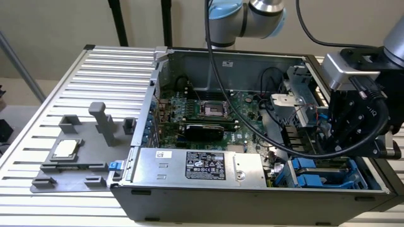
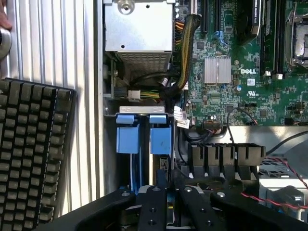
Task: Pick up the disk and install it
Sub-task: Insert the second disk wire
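And here's the gripper (image 1: 325,149), low in the corner of the open computer case (image 1: 252,201) on the exterior view's right, right over the blue drive bay (image 1: 353,176). From the wrist view the gripper (image 2: 169,192) has its two black fingers (image 2: 154,207) pinched nearly together, only a sliver between them, and they look clamped on a thin upright edge. I take that for the disk (image 2: 160,142), standing on edge in the bay with its blue rail end facing up, though the contact itself is hidden under the fingers. So this reads as the gripping stage, with the disk down at the bay, not out on the table. What matters here is a square, centred hold: pads flat on the two faces, not on the plastic rails, which could flex or unclip. Any travel should run straight along the bay's guides, since a tilted disk would jam against the walls. Watch the neighbours too: a bundle of cables (image 2: 180,57) lies just beside the bay, red wires (image 2: 288,178) run close to the fingers, and the green circuit board (image 2: 240,72) is near. The keyboard (image 2: 33,154) sits outside the case, well apart.
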`<state>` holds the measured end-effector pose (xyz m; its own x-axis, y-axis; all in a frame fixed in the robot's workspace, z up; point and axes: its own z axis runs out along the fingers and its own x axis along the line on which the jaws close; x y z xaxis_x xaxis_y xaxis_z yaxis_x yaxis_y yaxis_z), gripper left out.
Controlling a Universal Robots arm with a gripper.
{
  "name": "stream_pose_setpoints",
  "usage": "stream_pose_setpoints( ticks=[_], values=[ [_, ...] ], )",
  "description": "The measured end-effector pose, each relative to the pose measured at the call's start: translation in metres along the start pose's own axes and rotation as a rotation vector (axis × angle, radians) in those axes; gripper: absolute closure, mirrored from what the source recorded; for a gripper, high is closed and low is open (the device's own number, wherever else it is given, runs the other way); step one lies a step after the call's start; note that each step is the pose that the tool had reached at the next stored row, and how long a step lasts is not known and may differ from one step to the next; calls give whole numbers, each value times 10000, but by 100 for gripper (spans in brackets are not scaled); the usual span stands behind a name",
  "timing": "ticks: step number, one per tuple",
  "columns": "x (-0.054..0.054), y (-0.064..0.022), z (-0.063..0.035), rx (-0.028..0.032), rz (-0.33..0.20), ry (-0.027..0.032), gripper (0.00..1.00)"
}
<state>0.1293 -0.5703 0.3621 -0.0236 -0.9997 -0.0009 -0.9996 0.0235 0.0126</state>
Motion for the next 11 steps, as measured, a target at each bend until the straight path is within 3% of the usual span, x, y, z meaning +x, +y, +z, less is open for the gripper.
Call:
stream_pose_setpoints(
  ticks=[11],
  values=[
    [0,17,171,133,-31,-3,84]
  ],
)
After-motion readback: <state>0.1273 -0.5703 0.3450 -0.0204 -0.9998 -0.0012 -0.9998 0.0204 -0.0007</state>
